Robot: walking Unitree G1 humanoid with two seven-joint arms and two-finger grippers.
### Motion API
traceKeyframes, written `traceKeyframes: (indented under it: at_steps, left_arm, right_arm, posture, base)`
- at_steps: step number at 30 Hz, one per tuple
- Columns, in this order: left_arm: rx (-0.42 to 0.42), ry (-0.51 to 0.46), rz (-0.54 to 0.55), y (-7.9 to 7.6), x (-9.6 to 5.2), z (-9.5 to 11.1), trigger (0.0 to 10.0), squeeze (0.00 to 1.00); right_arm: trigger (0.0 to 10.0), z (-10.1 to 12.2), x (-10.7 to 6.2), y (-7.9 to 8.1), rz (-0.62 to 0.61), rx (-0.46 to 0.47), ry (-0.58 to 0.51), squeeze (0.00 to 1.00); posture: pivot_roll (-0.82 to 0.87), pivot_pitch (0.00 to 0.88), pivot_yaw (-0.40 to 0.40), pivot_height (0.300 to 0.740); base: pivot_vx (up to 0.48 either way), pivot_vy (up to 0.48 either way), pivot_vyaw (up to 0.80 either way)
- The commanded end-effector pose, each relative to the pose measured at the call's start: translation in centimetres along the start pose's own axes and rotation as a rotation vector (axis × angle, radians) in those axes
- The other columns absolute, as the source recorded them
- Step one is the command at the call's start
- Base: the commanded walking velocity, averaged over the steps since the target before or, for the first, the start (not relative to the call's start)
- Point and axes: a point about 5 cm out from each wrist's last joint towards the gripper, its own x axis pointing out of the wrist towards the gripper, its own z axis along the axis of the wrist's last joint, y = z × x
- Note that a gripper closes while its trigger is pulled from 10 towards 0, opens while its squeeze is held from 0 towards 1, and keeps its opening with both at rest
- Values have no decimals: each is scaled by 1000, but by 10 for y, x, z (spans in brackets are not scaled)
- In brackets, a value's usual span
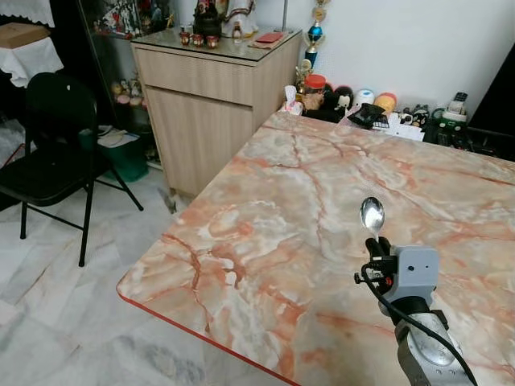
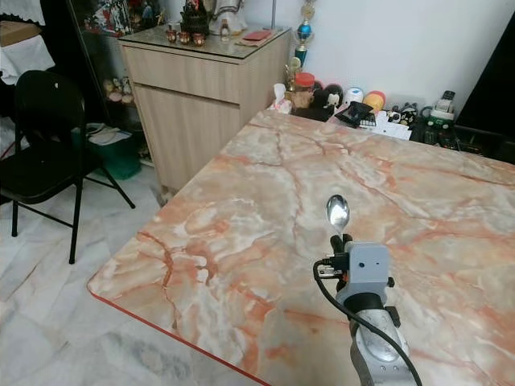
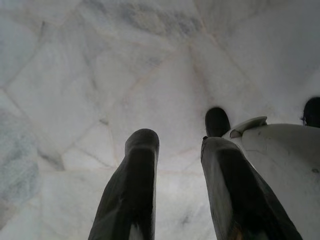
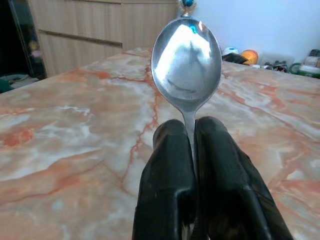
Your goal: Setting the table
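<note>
Above the marble table (image 1: pixel 265 241), towards its near edge: right gripper (image 4: pixel 192 132) clamped on spoon (image 4: pixel 186 62) handle, bowl protruding upright beyond fingertips (clear of tabletop). Left gripper (image 3: pixel 175 150) parted, holding nothing, over floor (image 3: pixel 75 75).

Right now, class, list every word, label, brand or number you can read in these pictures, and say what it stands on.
No text can be read anywhere.
The jars and boxes at the far edge of the marble table may carry labels, but they are too small and blurred to read.
The spoon in the right gripper bears no visible marking.
</note>
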Motion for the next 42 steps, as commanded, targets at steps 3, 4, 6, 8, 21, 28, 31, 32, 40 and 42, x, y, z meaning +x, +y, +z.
traceKeyframes:
  at_steps: [3,4,6,8,21,28,31,32,40,42]
  left_arm:
    - [33,-47,-47,-16,4,14,10000,0]
    - [30,-54,-51,-17,5,16,10000,0]
    - [27,-65,-52,-16,5,21,10000,0]
    - [27,-71,-52,-14,6,24,10000,0]
    - [23,-82,-36,-8,5,25,10000,0]
    - [8,-76,-27,-8,5,24,10000,0]
    - [4,-77,-25,-8,5,24,10000,0]
    - [3,-77,-24,-8,5,24,10000,0]
    - [-10,-74,-17,-9,5,22,10000,0]
    - [-16,-74,-18,-10,5,21,10000,0]
  right_arm:
    - [10000,23,1,-4,-58,37,-152,0]
    - [10000,24,1,-4,-59,39,-158,0]
    - [10000,25,1,-3,-54,36,-165,0]
    - [10000,26,2,-4,-56,34,-163,0]
    - [10000,26,8,-1,-47,28,-178,0]
    - [10000,27,11,2,-34,29,-182,0]
    - [10000,28,13,3,-24,13,-193,0]
    - [10000,28,13,3,-22,12,-196,0]
    - [10000,30,14,4,-14,7,-210,0]
    - [10000,31,15,3,-17,10,-212,0]
  posture:
    - [-51,0,-7,740]
    - [-51,0,-7,740]
    - [-59,0,-5,740]
    - [-60,0,-5,740]
    - [-37,8,-18,740]
    - [-29,18,-20,740]
    - [-25,29,-22,740]
    - [-25,29,-22,740]
    - [-21,43,-27,740]
    - [-23,50,-29,740]
  base:
    - [0,0,-769]
    - [0,0,-769]
    - [0,0,-769]
    - [0,0,-766]
    - [0,-181,-749]
    - [0,-139,-745]
    - [0,0,-500]
    - [0,0,0]
    - [0,0,0]
    - [0,0,0]
